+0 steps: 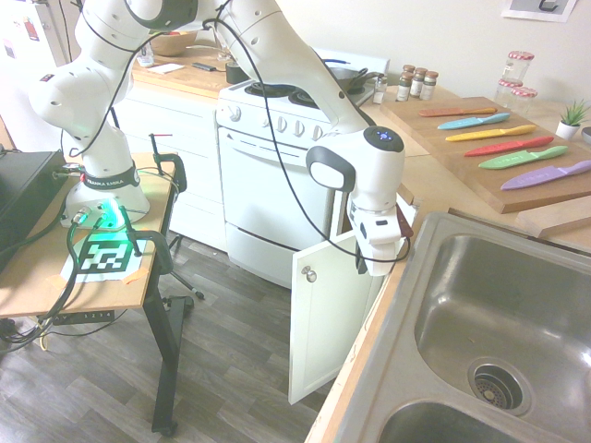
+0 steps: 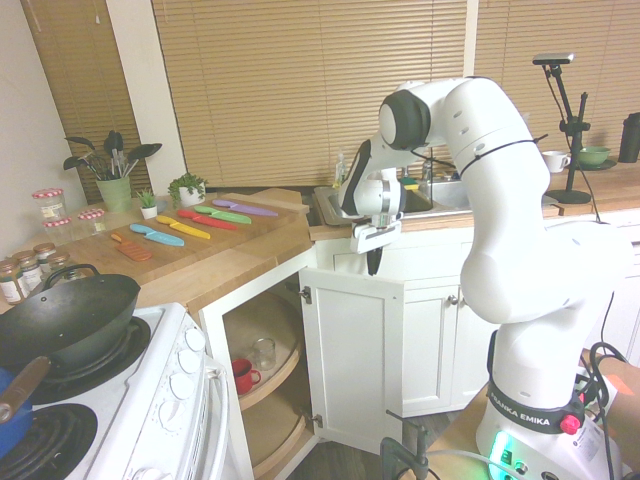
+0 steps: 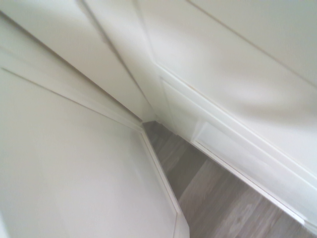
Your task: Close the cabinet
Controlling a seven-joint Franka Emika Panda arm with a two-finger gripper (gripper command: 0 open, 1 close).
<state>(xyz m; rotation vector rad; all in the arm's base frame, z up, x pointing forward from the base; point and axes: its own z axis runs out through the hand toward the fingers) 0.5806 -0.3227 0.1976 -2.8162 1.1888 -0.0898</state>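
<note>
**Obs:** Sink basin fills the near corner of the first exterior view, steel, with the wood tabletop running along it. Below the tabletop edge, the cabinet door hangs open, swung out over the plank floor.

**Me (remote):** Noted. Door from my side: white, tall recessed panel, small round knob near its top corner. Second exterior view shows hinges on the frame side and curved wooden shelves inside, with a red mug and a clear glass.

**Obs:** End effector?

**Me:** End effector sits at the door's top edge, pointing down, just under the tabletop lip. It has hold of nothing. The fingers stand nearly shut; they read as one dark shape in both exterior views. Wrist view gives only white panels and a wedge of floor.

**Obs:** Handling?

**Me:** My judgement: rigid panel, light, swings freely on its hinges. No grip needed. Push flat on the outer face near the free edge, by the knob, where leverage is best. Painted face may be slick, so a square contact matters.

**Obs:** Surroundings?

**Me:** White stove adjoins; coloured knives lie on a board above.
</note>
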